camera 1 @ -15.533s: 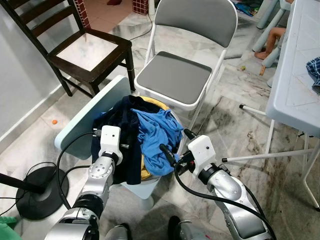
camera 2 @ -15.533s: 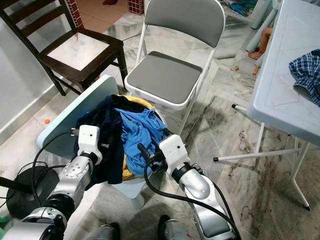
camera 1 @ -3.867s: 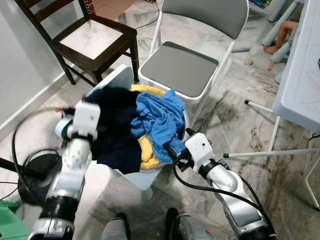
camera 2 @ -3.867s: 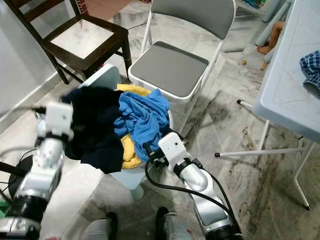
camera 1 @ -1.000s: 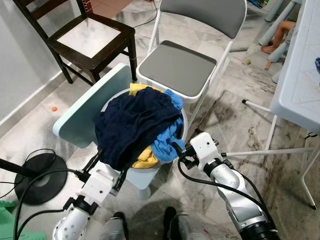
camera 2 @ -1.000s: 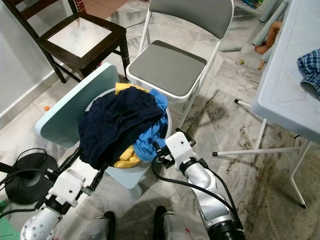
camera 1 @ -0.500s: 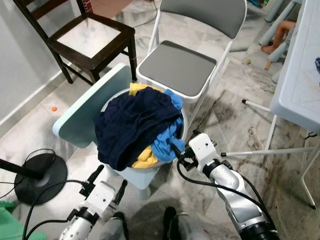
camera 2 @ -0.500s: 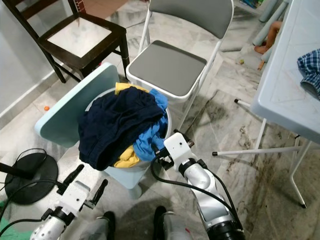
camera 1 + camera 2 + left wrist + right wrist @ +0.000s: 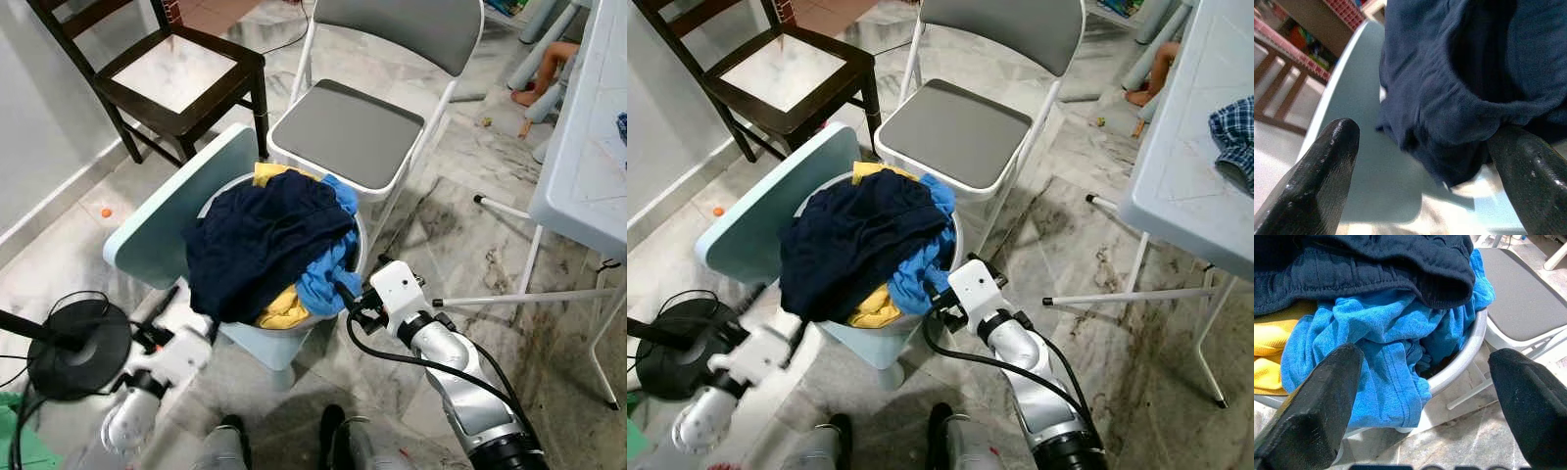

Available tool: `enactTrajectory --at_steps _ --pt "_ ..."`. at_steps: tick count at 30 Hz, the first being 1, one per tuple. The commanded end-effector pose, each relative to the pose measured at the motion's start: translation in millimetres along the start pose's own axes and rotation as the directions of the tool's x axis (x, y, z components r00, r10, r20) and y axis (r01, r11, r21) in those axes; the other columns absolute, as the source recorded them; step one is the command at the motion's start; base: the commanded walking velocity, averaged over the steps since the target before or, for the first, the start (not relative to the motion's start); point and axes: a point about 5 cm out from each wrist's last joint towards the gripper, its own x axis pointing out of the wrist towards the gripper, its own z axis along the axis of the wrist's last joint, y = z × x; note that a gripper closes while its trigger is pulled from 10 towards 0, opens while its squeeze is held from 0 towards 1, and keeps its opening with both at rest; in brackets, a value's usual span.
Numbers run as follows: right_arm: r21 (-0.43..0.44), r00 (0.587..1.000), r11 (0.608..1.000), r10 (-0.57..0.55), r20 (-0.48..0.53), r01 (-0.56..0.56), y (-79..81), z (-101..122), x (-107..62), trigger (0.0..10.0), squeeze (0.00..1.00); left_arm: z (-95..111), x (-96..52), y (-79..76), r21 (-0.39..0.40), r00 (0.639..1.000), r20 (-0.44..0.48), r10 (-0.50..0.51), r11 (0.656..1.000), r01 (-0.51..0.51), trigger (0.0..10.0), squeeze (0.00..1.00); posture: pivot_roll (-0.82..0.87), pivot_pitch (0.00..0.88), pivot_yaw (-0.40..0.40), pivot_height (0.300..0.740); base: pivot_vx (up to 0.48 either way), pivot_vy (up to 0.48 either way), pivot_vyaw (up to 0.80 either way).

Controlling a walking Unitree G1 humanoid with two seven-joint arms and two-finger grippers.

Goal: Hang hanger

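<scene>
Basket [image 9: 359, 257] (clothes heaped), right gripper [image 9: 345, 296] beside

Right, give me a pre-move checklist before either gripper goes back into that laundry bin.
1. Left gripper empty and open beside the bin: ok.
2. Right gripper open, facing the blue cloth at the bin rim: ok.
3. Hanger located: not ok, none can be made out.
4. Navy garment resting on the pile, not held: ok.
5. Blue cloth hanging over the rim: not ok, could snag.
6. Folding chair behind the bin, apart from both arms: ok.
</scene>
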Motion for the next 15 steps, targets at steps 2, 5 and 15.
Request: enactTrajectory --at_steps 2,5,15 --pt "0.010 1.000 1.000 -0.006 -0.027 0.006 1.5 -7.4 -4.2 10.0 0.00 -1.5 -6.9 -12.1 -0.015 0.999 -0.021 -0.048 0.999 0.048 10.0 0.00 0.20 0.324 -0.062 0.740 0.000 0.000 0.00" --pt "0.011 1.000 1.000 -0.005 -0.024 0.005 2.3 -6.0 -2.9 10.0 0.00 2.8 -0.3 -17.2 -0.014 0.998 0.001 -0.065 0.998 0.065 10.0 0.00 0.19 0.326 -0.064 0.740 0.000 0.000 0.00" --pt "0.011 1.000 1.000 -0.020 -0.024 0.020 -1.9 -5.8 -4.7 10.0 0.00 16.3 17.9 -28.6 0.028 0.986 0.054 -0.156 0.988 0.155 10.0 0.00 0.18 0.328 -0.063 0.740 0.000 0.000 0.00"
